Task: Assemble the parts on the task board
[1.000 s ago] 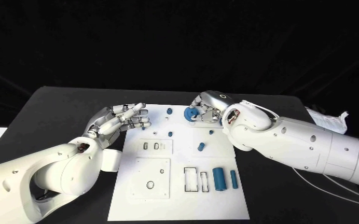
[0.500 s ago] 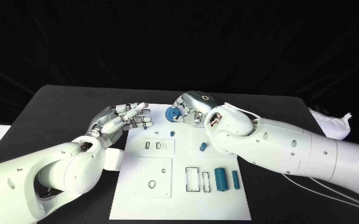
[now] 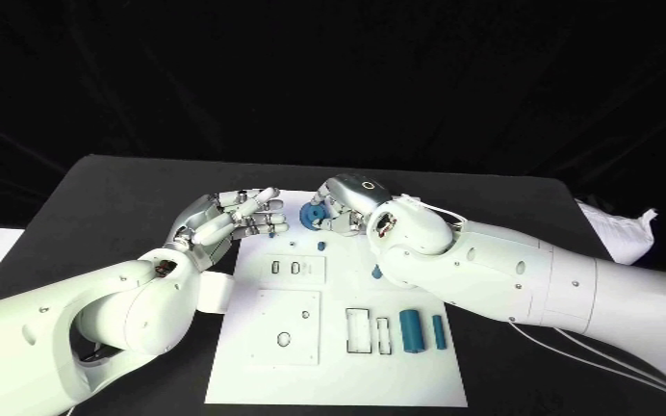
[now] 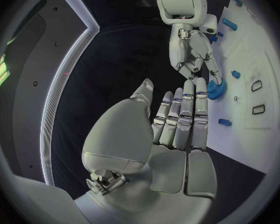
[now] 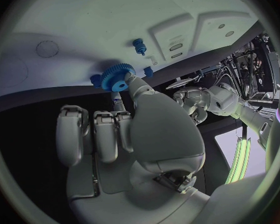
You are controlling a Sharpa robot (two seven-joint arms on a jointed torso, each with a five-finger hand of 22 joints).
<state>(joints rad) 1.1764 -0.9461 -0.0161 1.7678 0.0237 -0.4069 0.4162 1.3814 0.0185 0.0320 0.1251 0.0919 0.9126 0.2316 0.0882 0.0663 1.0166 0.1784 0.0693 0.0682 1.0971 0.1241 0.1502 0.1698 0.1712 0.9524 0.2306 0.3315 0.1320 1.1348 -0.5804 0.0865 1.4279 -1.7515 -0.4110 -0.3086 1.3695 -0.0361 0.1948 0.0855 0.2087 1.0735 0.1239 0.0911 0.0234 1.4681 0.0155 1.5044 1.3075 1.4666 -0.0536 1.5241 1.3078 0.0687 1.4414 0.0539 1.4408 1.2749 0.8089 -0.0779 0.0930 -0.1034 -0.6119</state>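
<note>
Black counter [image 3: 125,204] carries the white task board [image 3: 333,377]. At its twelve o'clock edge, the right hand [image 3: 350,206] pinches a blue gear [image 3: 315,215]; the left hand [image 3: 226,221], at ten o'clock, hovers, fingers apart, empty.

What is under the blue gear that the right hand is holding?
The white task board lies beneath the round toothed blue gear, held by the right hand. In the right wrist view the gear hides the spot directly beneath, so any peg there cannot be seen.
</note>
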